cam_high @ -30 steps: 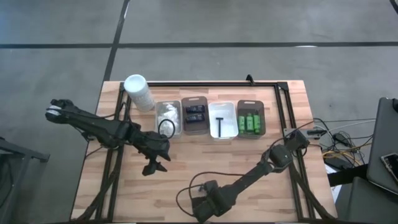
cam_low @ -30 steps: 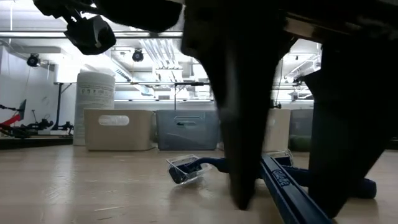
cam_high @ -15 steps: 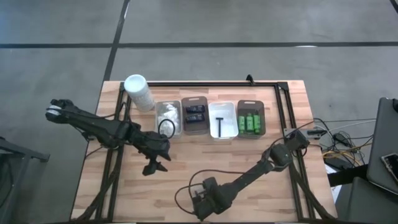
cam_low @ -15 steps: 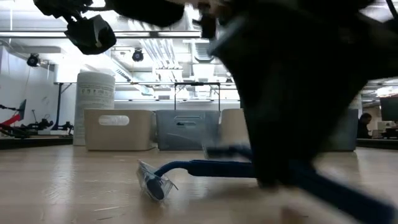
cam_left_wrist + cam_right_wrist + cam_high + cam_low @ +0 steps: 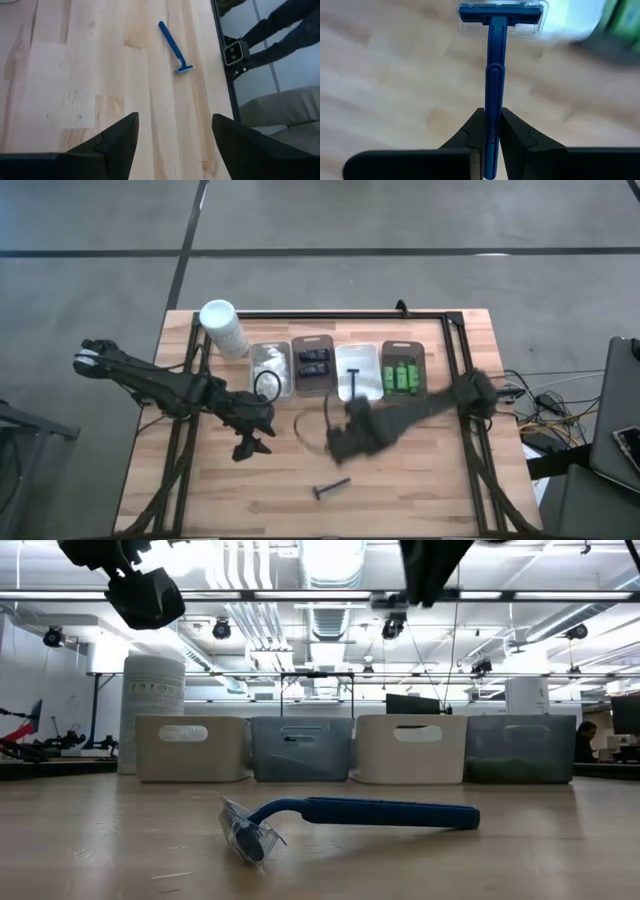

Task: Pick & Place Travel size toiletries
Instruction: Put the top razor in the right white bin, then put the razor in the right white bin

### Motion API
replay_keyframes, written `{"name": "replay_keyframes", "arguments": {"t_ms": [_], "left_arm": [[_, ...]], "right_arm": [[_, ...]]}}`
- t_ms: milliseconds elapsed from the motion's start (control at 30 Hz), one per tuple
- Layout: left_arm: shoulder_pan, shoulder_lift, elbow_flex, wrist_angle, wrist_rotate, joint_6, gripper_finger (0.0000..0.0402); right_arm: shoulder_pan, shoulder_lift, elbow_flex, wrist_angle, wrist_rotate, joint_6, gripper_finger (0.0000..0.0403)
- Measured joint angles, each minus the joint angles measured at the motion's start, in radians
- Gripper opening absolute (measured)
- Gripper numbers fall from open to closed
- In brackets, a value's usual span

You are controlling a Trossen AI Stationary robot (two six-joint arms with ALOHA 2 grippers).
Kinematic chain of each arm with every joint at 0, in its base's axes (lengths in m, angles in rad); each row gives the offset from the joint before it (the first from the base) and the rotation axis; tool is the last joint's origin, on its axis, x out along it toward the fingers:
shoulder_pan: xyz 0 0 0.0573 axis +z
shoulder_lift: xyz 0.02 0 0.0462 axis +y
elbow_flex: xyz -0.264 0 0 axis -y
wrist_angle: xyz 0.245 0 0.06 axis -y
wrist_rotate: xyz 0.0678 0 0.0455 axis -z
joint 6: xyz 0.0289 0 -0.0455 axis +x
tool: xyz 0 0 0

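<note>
Gripping a blue razor (image 5: 492,75) by its handle, the right hand (image 5: 490,132) is clamped tight mid-worktop, near the trays. A second razor (image 5: 331,488) lies loose on the worktop's (image 5: 420,480) near side. Light, stiff and slick, it likely wants a mid-handle pinch, clear of the fragile head. The left hand (image 5: 170,135) hovers left, fingers spread, empty.

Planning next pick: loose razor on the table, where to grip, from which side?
Take the loose razor mid-handle, from straight above, fingers across the shaft: it lies on the table, handle long and slim, wide head at one end.
</note>
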Motion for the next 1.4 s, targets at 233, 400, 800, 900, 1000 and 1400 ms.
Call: {"name": "replay_keyframes", "arguments": {"t_ms": [233,400,800,900,1000,1400], "left_arm": [[0.0,0.0,0.0,0.001,-0.009,-0.083,0.0257],[-0.001,0.0,0.0,0.001,-0.009,-0.127,0.0257],[-0.001,0.0,0.0,0.0,-0.017,-0.172,0.0257],[-0.001,0.0,0.0,0.0,-0.017,-0.17,0.0257],[-0.001,0.0,0.0,0.0,-0.017,-0.165,0.0257],[-0.001,0.0,0.0,-0.002,-0.014,-0.119,0.0257]], "right_arm": [[-0.341,-0.24,-0.295,0.214,-0.019,-0.352,0.003],[-0.521,-0.311,-0.518,0.455,-0.163,-0.481,0.0048],[-0.537,-0.292,-0.664,0.547,-0.184,-0.539,0.0147],[-0.492,-0.309,-0.649,0.548,-0.151,-0.583,0.0176],[-0.413,-0.333,-0.607,0.557,-0.112,-0.665,0.0199],[0.037,-0.268,-0.544,0.702,-0.12,-1.033,0.0214]]}}
